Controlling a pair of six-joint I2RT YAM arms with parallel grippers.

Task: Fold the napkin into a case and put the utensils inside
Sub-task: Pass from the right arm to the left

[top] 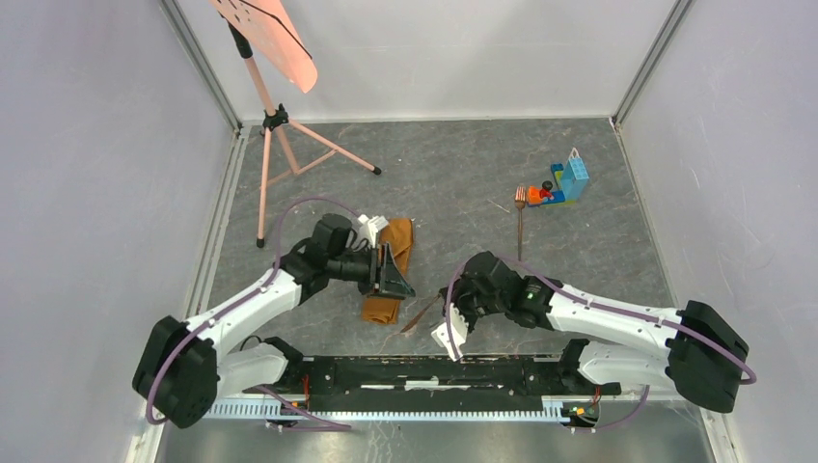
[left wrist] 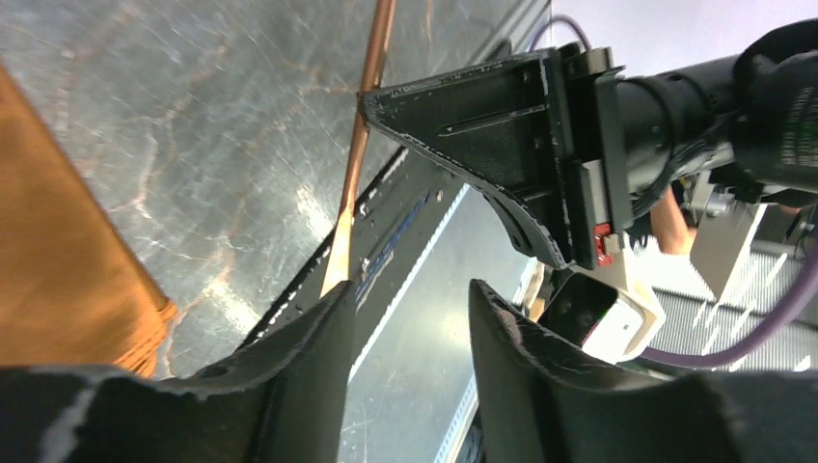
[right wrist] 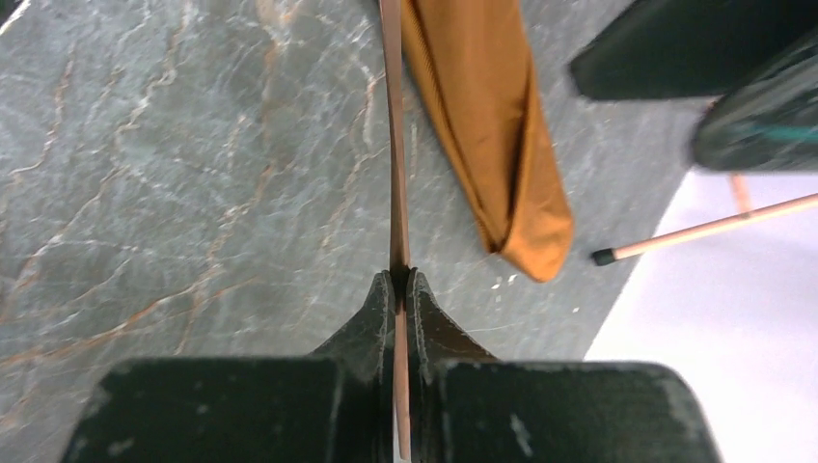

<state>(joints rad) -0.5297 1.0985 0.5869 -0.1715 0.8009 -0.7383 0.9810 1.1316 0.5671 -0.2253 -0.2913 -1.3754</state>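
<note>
The orange-brown napkin lies folded into a long narrow strip on the grey table; it also shows in the right wrist view and the left wrist view. My right gripper is shut on the thin knife, whose point reaches toward the napkin's near end. In the right wrist view the jaws pinch the handle. My left gripper is open and empty just above the napkin's right edge. The fork lies apart at the right.
A colourful toy brick pile sits beside the fork's tines. A salmon-pink sheet on a tripod stand stands at the back left, one leg tip near the napkin. The black base rail runs along the near edge.
</note>
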